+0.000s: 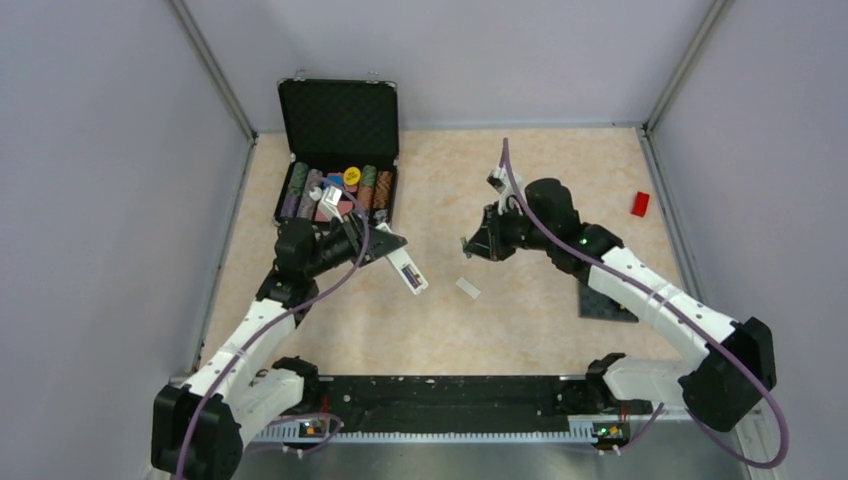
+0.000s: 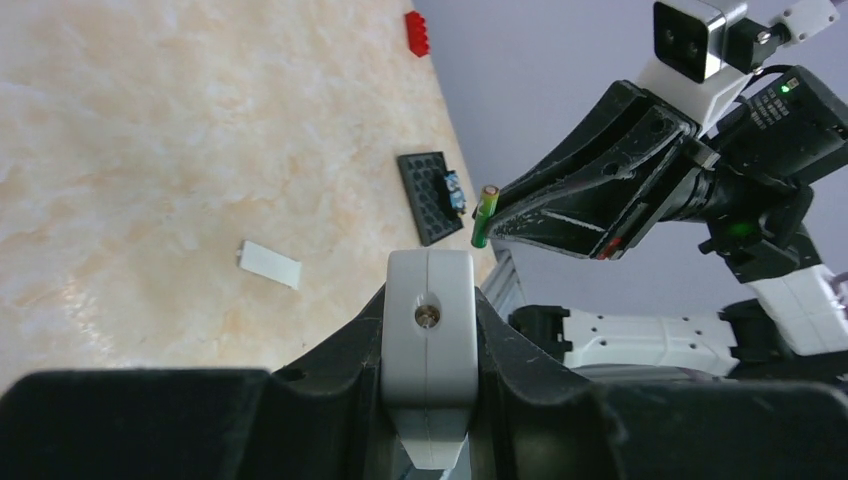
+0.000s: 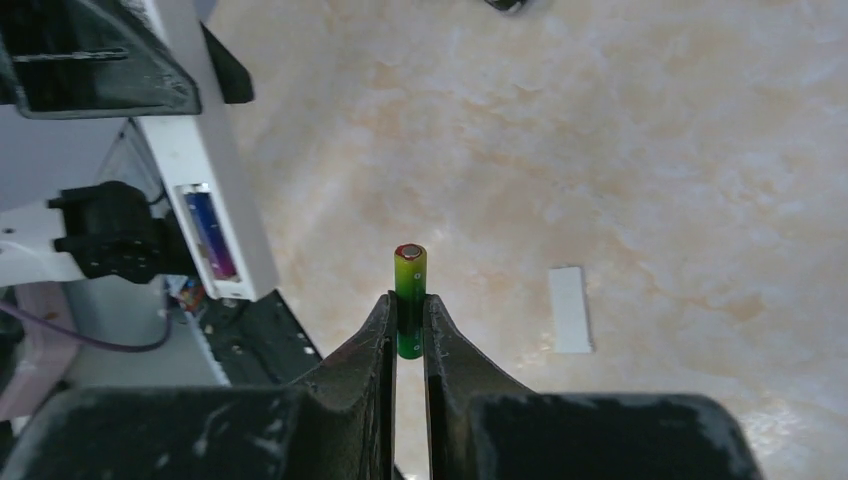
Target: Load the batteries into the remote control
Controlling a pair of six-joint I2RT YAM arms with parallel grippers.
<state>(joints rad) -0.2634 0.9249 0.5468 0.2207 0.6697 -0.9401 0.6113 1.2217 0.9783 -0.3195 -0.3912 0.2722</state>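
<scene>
My left gripper [image 1: 388, 248] is shut on the white remote control [image 1: 408, 270] and holds it above the table, tilted, its free end pointing right. In the left wrist view the remote's end face [image 2: 430, 330] sits clamped between the jaws. In the right wrist view the remote [image 3: 215, 170] shows its open recess with the dark purple battery [image 3: 213, 236] inside. My right gripper [image 3: 410, 308] is shut on the green battery [image 3: 410, 285], held upright in the air to the right of the remote. The green battery also shows in the left wrist view [image 2: 484, 215].
The short white cover plate [image 1: 467, 288] lies on the table between the arms. A black baseplate [image 1: 607, 303] lies under the right arm. A small red block [image 1: 640, 203] sits at the far right. An open black case [image 1: 338, 150] of poker chips stands at the back left.
</scene>
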